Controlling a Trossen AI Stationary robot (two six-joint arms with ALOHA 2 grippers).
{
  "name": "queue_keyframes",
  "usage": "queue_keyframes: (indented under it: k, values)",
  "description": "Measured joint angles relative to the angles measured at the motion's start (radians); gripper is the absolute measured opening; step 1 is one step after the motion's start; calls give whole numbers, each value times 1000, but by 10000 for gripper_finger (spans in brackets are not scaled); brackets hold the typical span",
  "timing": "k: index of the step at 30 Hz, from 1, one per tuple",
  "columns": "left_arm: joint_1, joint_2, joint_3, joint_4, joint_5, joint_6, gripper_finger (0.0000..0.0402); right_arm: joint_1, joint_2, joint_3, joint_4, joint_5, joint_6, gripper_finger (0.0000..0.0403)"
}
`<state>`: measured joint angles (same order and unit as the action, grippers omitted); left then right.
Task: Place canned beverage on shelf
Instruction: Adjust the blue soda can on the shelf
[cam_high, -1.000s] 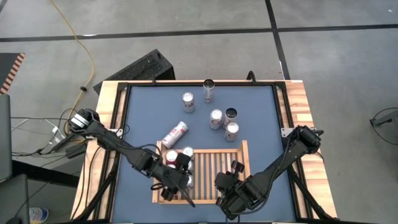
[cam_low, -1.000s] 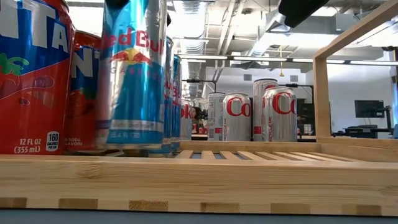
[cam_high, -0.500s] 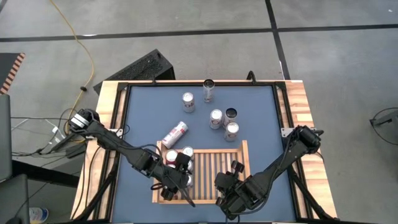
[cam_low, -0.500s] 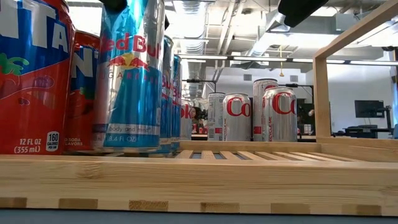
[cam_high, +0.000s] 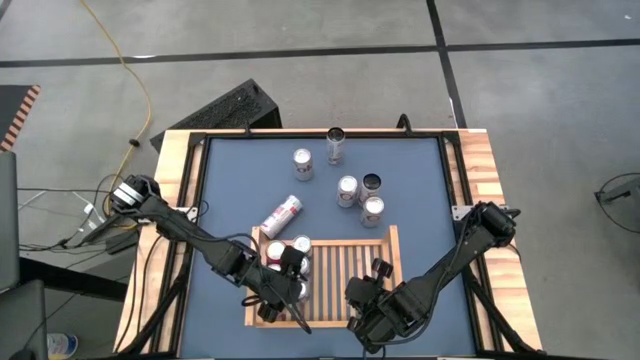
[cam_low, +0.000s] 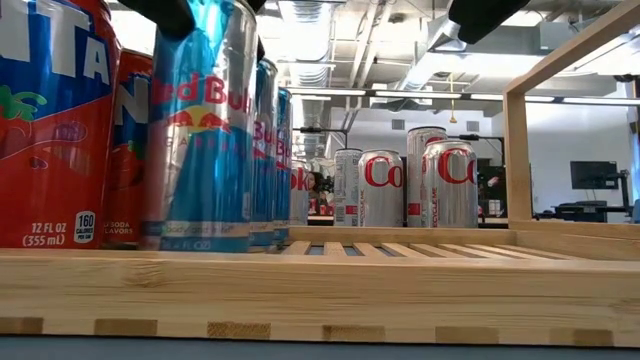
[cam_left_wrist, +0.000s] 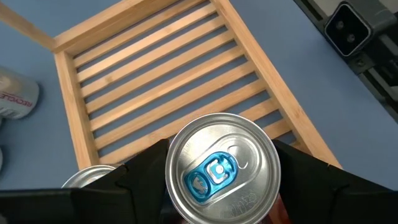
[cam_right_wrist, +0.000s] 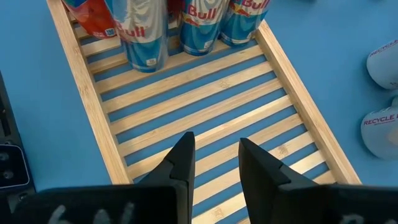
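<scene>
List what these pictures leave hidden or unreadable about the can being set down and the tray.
- Blue can base: in the low view the tray rim hides whether it rests on the slats.
- Left hand fingertips: in the left wrist view the can top covers them.
- Tray's left cans: from above, the left arm overlaps them, so no sure count.
- Red cans: cut off by the low view's left edge.

The tray (cam_high: 345, 265) lies at the near edge of the table (cam_high: 230, 190). Inside it, several upright cans (cam_high: 288, 262) crowd its left end, one of them (cam_left_wrist: 222, 168) between the left gripper's (cam_left_wrist: 217, 186) fingers; the rest of the tray is bare slats. The right gripper (cam_right_wrist: 214, 163) hangs over the tray's near right part. Beyond the tray's far left corner lies a tipped can (cam_high: 281, 215), and farther back stand five upright cans (cam_high: 348, 190).
</scene>
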<state>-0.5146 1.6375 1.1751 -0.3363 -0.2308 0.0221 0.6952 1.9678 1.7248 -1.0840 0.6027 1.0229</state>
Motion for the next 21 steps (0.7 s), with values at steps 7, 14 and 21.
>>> queue_keyframes:
  k: [7,14,21]
  values:
    - [-4,0,-1,6,-1,0,240,4,0,0,0,0,0,102]
    - [-4,1,-1,40,43,18,290,5,0,0,0,0,0,102]
    - [-4,1,-1,42,40,20,322,6,0,0,1,0,0,102]
